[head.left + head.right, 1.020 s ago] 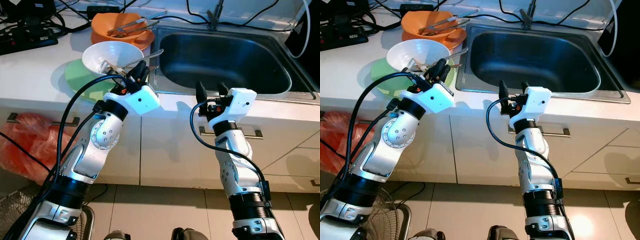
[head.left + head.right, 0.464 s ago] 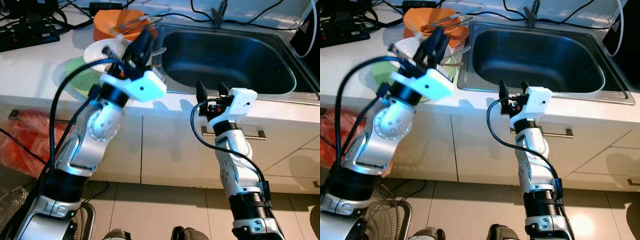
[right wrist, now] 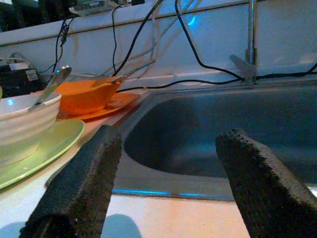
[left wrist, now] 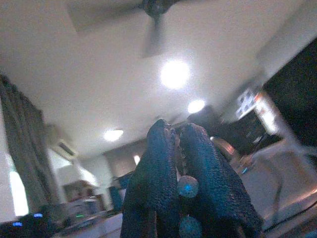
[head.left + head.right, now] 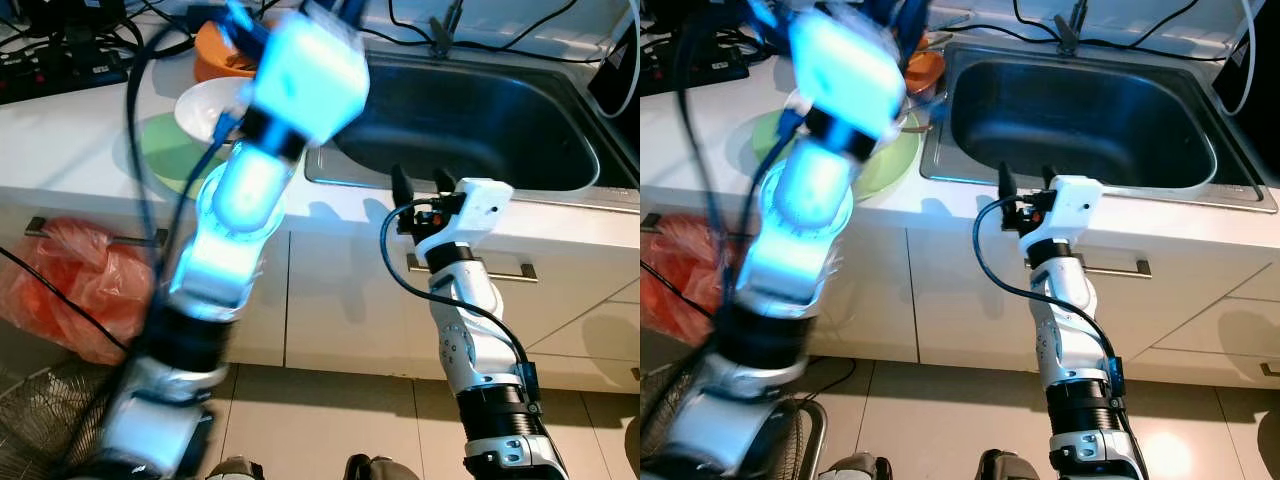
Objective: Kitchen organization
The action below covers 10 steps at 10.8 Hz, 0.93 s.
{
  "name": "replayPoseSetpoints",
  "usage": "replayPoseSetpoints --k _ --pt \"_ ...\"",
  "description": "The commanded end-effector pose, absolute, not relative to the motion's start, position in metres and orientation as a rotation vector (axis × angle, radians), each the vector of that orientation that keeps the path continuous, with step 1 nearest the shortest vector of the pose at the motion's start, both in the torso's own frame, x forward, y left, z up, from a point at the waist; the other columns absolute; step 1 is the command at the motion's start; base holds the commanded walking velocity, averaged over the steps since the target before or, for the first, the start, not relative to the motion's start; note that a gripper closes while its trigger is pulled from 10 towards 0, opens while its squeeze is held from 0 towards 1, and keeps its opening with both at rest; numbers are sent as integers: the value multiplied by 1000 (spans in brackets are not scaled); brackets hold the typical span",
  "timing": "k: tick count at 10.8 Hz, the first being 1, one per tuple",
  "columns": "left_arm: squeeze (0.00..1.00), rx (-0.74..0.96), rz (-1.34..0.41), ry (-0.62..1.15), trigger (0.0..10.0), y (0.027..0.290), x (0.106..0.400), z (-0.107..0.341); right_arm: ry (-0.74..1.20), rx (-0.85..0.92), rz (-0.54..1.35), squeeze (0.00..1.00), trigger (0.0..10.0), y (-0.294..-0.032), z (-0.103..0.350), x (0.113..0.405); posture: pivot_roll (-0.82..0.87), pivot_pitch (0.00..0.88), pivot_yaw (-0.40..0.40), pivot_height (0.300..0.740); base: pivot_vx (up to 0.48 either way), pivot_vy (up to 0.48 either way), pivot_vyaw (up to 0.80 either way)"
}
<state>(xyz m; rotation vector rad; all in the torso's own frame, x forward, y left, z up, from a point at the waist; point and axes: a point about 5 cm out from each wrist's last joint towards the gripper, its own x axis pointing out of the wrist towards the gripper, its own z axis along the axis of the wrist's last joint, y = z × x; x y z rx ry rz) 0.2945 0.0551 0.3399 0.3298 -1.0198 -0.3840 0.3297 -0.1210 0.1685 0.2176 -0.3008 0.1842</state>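
Looking along my left gripper (image 4: 181, 148), I see its fingers pressed together with a thin, blurred thing between them, pointing at the ceiling. My right gripper (image 3: 168, 163) hangs wide open and empty before the sink (image 3: 208, 144); bowl (image 3: 22, 124) and plate (image 3: 49, 144) sit just left of it.

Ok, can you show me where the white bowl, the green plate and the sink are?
white bowl (image 3: 22, 124), right wrist view, on its ribbed side.
green plate (image 3: 54, 141), right wrist view, on its rim.
sink (image 5: 500, 120), left eye view, on its inside wall.
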Motion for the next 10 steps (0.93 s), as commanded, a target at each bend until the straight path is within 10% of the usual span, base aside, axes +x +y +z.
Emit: replayPoseSetpoints --k 1,10 --pt "0 224 -453 -993 10000 50 296 345 -318 206 184 0 10000 -122 171 330 65 107 -28 740 0 0 0" --pt "0 -345 -666 -605 10000 66 323 324 -334 136 222 0 10000 -114 174 332 59 115 -34 740 0 0 0"
